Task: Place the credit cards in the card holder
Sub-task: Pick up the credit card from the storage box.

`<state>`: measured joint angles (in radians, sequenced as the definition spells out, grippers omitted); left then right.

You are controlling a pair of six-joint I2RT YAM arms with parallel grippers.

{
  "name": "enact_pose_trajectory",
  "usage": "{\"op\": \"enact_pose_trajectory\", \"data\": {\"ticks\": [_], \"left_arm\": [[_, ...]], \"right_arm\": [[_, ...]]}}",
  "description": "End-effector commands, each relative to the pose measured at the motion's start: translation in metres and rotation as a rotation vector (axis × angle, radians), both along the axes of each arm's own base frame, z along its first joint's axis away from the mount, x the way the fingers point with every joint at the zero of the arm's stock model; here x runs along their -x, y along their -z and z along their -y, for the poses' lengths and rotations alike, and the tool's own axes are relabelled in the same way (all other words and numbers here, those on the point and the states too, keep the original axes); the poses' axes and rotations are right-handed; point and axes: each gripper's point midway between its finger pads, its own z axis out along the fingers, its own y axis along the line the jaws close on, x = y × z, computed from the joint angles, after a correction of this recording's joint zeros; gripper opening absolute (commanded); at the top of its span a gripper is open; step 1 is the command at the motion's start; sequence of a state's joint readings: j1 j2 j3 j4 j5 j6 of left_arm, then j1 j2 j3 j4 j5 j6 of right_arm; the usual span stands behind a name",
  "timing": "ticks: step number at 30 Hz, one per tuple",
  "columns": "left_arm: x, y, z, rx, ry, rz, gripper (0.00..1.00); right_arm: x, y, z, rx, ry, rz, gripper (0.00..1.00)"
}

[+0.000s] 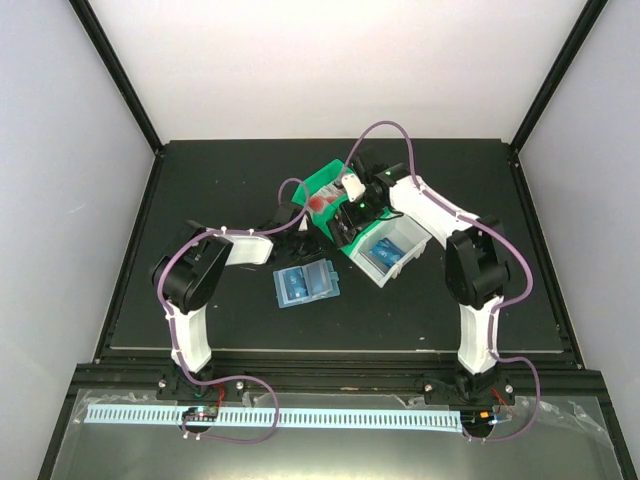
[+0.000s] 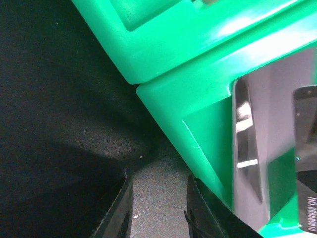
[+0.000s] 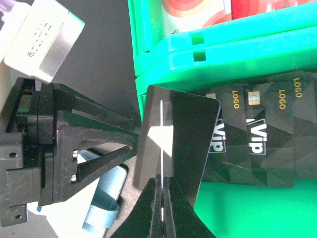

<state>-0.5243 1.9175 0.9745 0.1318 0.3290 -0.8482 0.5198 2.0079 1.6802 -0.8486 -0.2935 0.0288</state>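
Pinching a glossy dark plastic card, right gripper clenched.
Only its wrist view reads "LOGO", "Vip" on other dark faceted cards; left gripper agape.

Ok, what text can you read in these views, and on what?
"Vip": white, on the dark cards in the green bin.
"LOGO": gold, same cards.
"NO" plus digits: dark card edge, left wrist view; digits mostly zeros.
White label, right wrist view's top left: print too small.
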Motion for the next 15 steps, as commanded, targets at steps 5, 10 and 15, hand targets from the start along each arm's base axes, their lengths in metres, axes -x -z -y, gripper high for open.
{"op": "enact_pose_trajectory", "data": {"ticks": [5,10,15], "left_arm": [[-0.004,-0.012,0.0,-0.035,0.011,0.041,0.35],[-0.004,-0.015,0.004,-0.026,0.036,0.053,0.37],[-0.002,-0.024,-0.003,-0.032,0.018,0.084,0.37]], "right_arm": [[-0.02,-0.028,0.02,0.072,0.11,0.155,0.04],[-0.023,-0.034,0.024,0.08,0.126,0.183,0.04],[-0.015,-0.046,0.02,0.031,0.118,0.188,0.04]]}}
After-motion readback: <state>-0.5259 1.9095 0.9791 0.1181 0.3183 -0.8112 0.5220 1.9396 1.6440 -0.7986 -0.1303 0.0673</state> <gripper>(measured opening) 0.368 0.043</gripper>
